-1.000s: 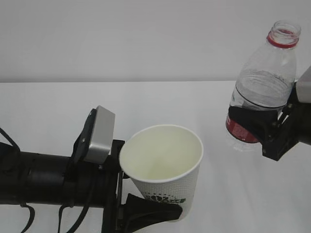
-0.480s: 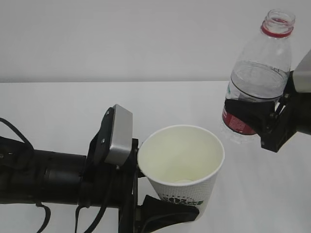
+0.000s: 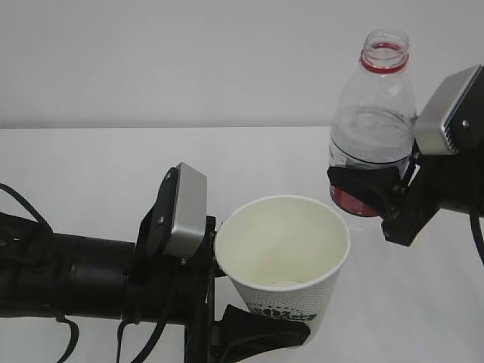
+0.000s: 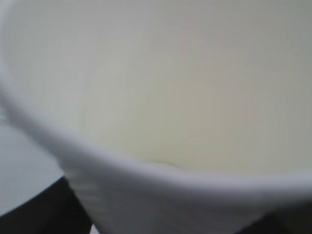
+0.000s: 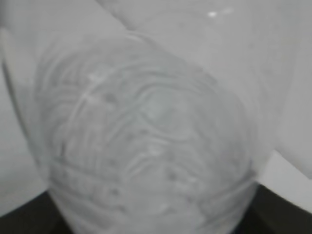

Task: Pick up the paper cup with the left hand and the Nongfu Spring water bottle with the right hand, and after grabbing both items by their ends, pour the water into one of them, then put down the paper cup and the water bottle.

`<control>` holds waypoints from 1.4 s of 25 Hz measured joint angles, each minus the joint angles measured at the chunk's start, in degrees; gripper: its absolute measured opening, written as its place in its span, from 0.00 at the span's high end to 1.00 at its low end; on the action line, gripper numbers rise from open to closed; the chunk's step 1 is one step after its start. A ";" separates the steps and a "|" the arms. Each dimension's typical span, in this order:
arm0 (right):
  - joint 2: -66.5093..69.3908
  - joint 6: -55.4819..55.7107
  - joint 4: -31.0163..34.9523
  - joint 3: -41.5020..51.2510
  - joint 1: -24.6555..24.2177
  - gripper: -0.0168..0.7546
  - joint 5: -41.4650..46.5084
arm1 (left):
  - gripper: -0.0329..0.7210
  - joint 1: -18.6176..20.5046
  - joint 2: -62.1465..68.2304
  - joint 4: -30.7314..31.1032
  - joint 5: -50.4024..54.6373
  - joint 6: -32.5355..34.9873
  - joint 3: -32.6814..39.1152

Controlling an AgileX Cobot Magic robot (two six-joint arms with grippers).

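Note:
The white paper cup [image 3: 283, 249] is held upright above the table, with my left gripper [image 3: 257, 333] shut on its lower wall by the green logo. Its cream inside fills the left wrist view [image 4: 161, 97]. A pale round patch lies at its bottom; I cannot tell if that is water. The Nongfu Spring water bottle [image 3: 374, 128] stands upright and uncapped in the air, just right of and above the cup's rim. My right gripper [image 3: 370, 193] is shut on it at the red label. The bottle's ribbed wall [image 5: 146, 146] fills the right wrist view, blurred.
A white table [image 3: 91, 174] runs back to a plain white wall [image 3: 189, 60]. The left arm's silver-grey wrist box [image 3: 185, 215] sits beside the cup's rim, and the right arm's box [image 3: 450, 113] stands right of the bottle.
The left arm carried the cup to the right, then held still. The right arm has moved the bottle left, closer to the cup's rim.

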 joint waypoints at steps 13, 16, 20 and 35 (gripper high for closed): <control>0.00 -4.22 -6.24 -5.31 3.45 0.36 0.86 | 0.24 0.00 0.00 0.35 0.00 0.00 0.00; 0.00 -6.93 -7.17 -5.31 3.45 0.36 0.86 | 0.24 0.00 0.00 0.46 0.00 0.00 0.00; 0.00 -9.05 -7.40 -5.31 3.45 0.36 1.29 | 0.24 0.00 0.00 2.08 0.00 0.00 0.00; 0.00 -22.58 -7.40 -5.31 3.45 0.36 2.45 | 0.24 0.00 0.00 4.38 0.00 0.00 0.00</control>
